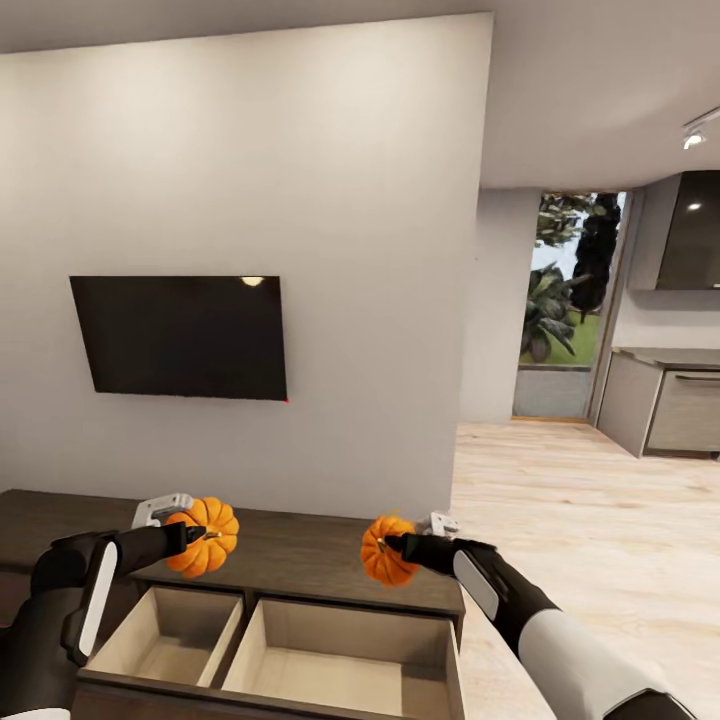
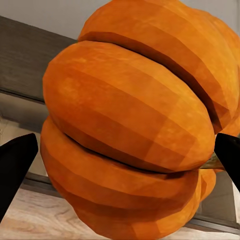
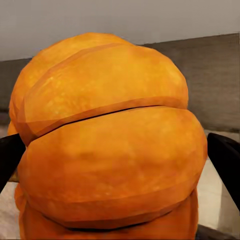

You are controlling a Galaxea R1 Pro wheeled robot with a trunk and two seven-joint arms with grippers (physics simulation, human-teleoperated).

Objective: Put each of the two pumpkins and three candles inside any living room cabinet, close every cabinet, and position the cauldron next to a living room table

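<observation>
Dark-brown wood of the cabinet (image 1: 330, 555) is met with two drawers pulled open below the wall-mounted television (image 1: 180, 337).

One pumpkin (image 1: 203, 537) is clenched by the left gripper (image 1: 196, 536) and the other pumpkin (image 1: 385, 551) by the right gripper (image 1: 390, 545), each held above the pale drawer interior (image 1: 340, 655), apparently for lowering inside; no obstruction is seen beneath them.

Two orange pumpkins are seen, a left pumpkin (image 1: 203, 537) and a right pumpkin (image 1: 385, 551). Two grippers are counted, a left gripper (image 1: 196, 535) and a right gripper (image 1: 392, 544). One cabinet (image 1: 300, 552) is seen with two open drawers, and one TV (image 1: 180, 337) is hung on the wall.
</observation>
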